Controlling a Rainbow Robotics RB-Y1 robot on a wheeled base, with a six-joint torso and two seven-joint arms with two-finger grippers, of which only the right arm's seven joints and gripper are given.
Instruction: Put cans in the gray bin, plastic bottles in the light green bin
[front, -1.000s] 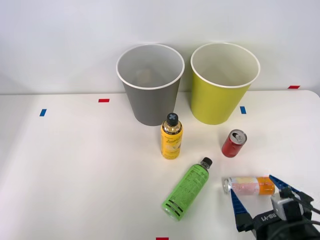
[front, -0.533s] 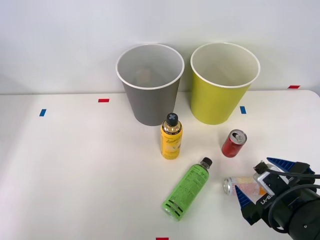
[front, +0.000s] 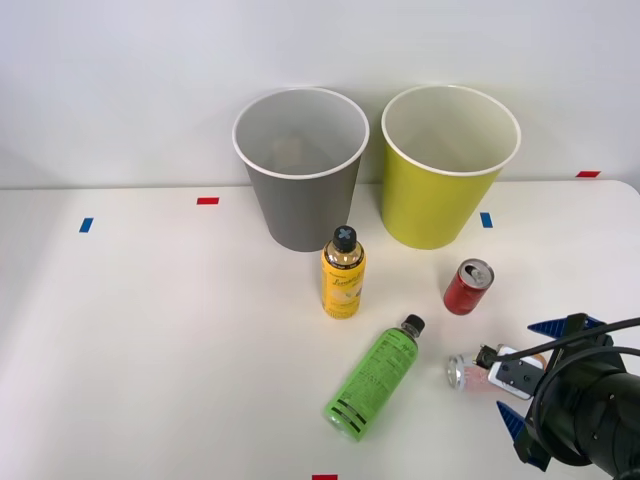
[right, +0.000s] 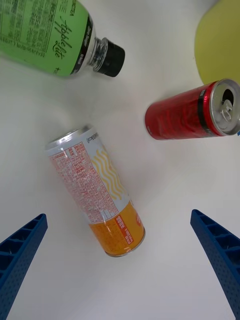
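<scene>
The gray bin (front: 300, 180) and the light green bin (front: 440, 185) stand side by side at the back of the white table. Upright in front of them are a yellow-labelled plastic bottle (front: 343, 277) and a red can (front: 467, 287) (right: 192, 116). A green plastic bottle (front: 375, 380) (right: 50, 30) lies on its side. The slim orange, pink and white can (front: 466, 374) (right: 95, 197) lies flat, mostly hidden under my wrist in the front view. My right gripper (front: 517, 367) (right: 118, 215) hovers open over it, one finger on each side, not touching.
Small red and blue tape marks (front: 207, 201) dot the table. The table's right edge (front: 632, 200) runs close to my arm. A pale wall rises just behind the bins.
My right gripper has turned above the slim can, so it now hides most of it. Nothing else has moved.
</scene>
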